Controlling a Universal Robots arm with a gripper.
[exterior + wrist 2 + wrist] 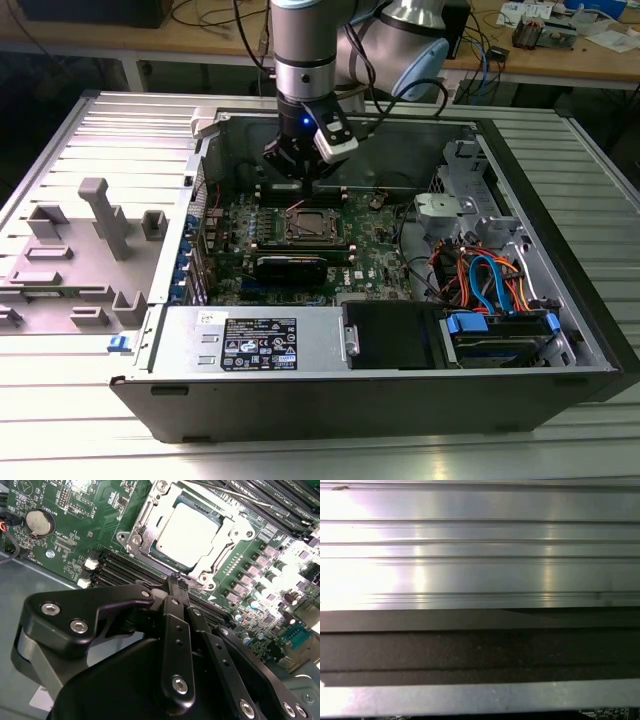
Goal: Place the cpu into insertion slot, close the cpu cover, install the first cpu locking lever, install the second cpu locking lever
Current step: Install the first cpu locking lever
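I'm hovering my gripper (176, 580), jaws clenched empty, beside the cpu cover (150, 517) closed over the cpu (187, 530); lever hooking needs a precise tip

**Materials and finishes**

Cpu (186, 529): pale silvery metal top, smooth, satin sheen. Cpu cover (145, 517): bright bare metal frame, glossy at edges. Motherboard (70, 510): green lacquered board, slightly glossy. Gripper (176, 582): black matt links, plastic or coated metal unclear, shiny steel screws. Table (60, 450): ribbed aluminium, brushed, reflective. Case (330, 410): dark matt painted metal.
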